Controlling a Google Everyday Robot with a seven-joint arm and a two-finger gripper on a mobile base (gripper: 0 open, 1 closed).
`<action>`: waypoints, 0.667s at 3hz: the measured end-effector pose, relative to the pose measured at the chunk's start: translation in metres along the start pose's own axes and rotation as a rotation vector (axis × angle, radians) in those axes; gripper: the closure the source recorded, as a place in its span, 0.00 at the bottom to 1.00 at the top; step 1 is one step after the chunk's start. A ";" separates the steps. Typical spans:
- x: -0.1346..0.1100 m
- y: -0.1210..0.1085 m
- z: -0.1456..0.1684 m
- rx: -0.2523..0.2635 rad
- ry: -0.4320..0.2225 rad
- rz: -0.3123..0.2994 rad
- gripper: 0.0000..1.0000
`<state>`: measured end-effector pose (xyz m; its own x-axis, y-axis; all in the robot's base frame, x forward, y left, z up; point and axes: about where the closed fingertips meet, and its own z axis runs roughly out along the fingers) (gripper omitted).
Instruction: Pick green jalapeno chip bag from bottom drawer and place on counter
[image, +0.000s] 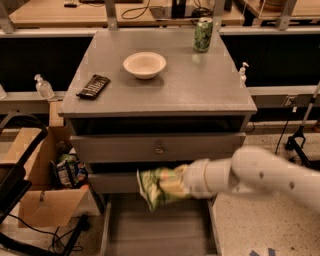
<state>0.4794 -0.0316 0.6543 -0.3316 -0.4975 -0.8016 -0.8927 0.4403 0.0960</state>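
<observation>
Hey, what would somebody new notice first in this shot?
The white arm reaching in from the right, its pincer gripping the green jalapeno chip bag in the air above the open bottom drawer. Next, the grey counter carrying a white bowl near its middle and a green can at its back right.
</observation>
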 end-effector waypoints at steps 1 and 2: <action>-0.068 -0.031 -0.043 0.015 0.009 -0.004 1.00; -0.165 -0.068 -0.090 0.104 0.060 -0.055 1.00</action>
<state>0.5678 -0.0471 0.8334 -0.3038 -0.5657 -0.7666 -0.8747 0.4845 -0.0109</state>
